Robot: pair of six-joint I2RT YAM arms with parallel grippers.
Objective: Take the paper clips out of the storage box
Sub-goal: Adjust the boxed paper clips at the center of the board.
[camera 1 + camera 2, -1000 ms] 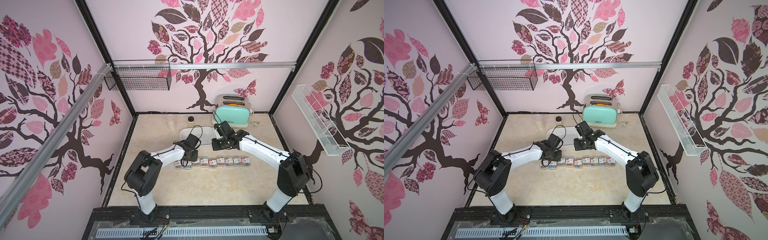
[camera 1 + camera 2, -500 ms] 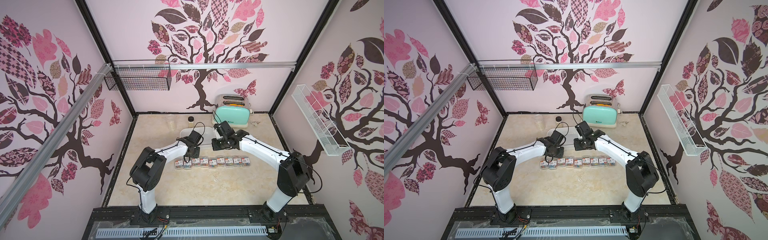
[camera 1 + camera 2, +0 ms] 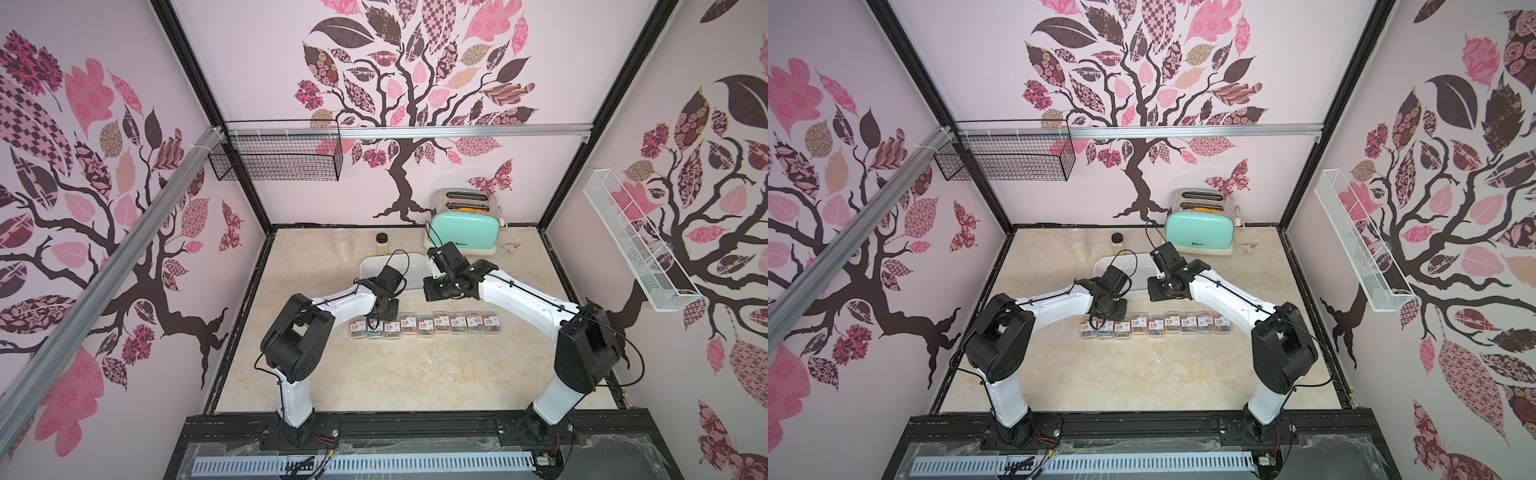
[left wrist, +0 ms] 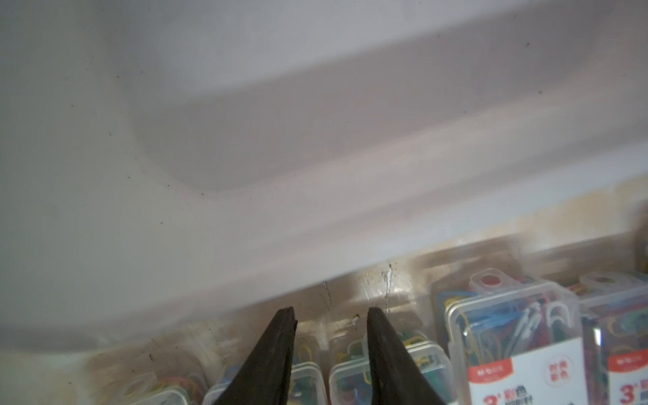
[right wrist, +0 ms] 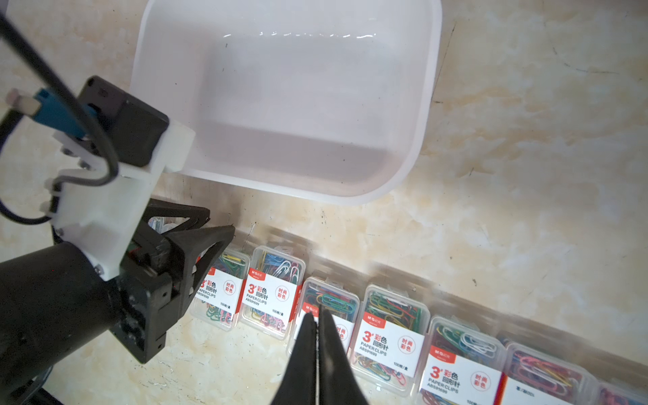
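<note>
The white storage box point(image 3: 374, 264) point(image 3: 1138, 259) stands mid-table, and the right wrist view shows the box point(image 5: 426, 105) with nothing inside. Several clear cases of paper clips point(image 3: 424, 325) point(image 3: 1156, 325) point(image 5: 389, 336) lie in a row on the table in front of it. My left gripper point(image 3: 392, 309) point(image 3: 1119, 309) point(image 4: 329, 314) hovers open and empty over the row's left end, beside the box's near wall point(image 4: 245, 245). My right gripper point(image 3: 428, 295) point(image 3: 1154, 293) point(image 5: 317, 314) hangs shut and empty above the row, right of the left one.
A mint-green toaster point(image 3: 461, 237) stands at the back behind the box. A clear cup point(image 3: 343, 245) and a small jar point(image 3: 381, 243) stand at the back left. A black wire basket point(image 3: 276, 160) and a white wire rack point(image 3: 636, 245) hang on the walls.
My left arm has barely moved its gripper, which stays over the row's left end by the box's near wall. The right arm has not moved, but the third case from the left has shifted a little toward me.
</note>
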